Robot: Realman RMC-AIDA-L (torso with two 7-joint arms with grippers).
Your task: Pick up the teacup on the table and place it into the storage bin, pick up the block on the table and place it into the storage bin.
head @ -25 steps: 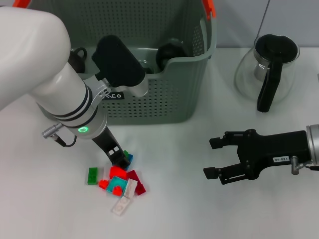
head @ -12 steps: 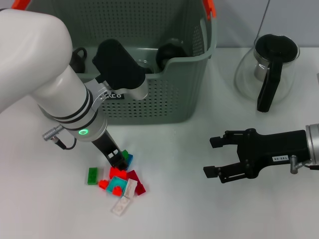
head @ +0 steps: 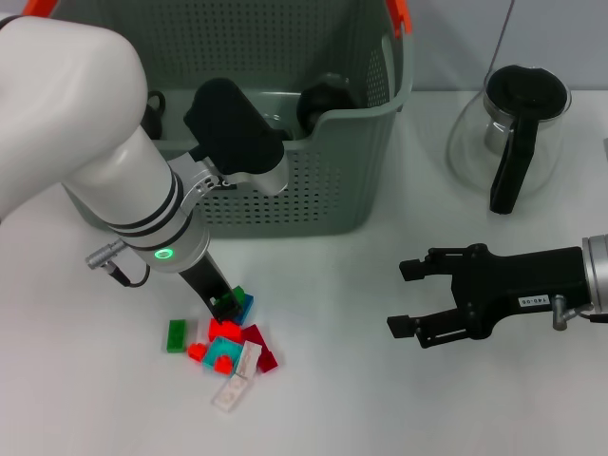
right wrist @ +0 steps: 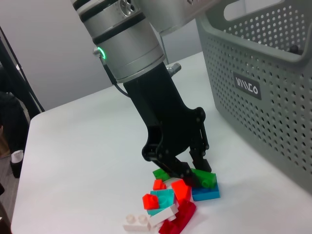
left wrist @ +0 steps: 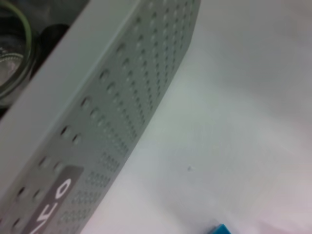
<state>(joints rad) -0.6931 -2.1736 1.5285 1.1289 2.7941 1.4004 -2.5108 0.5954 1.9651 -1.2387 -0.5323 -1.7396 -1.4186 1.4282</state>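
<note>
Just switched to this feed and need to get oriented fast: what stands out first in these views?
The left hand is down in a small pile of coloured blocks on the table in front of the storage bin, its fingers closing around a green block lying on a blue one. The right hand hangs open over bare table on the right, near a glass teapot.

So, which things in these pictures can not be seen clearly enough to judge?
- Storage bin contents, head view: the walls and the left arm hide most; only a dark object shows.
- Left gripper: the right wrist view shows its fingers around the green block, but contact cannot be judged.
- Left wrist view: only a blue corner of the blocks, cut by the edge.
- Right gripper is open and idle.
</note>
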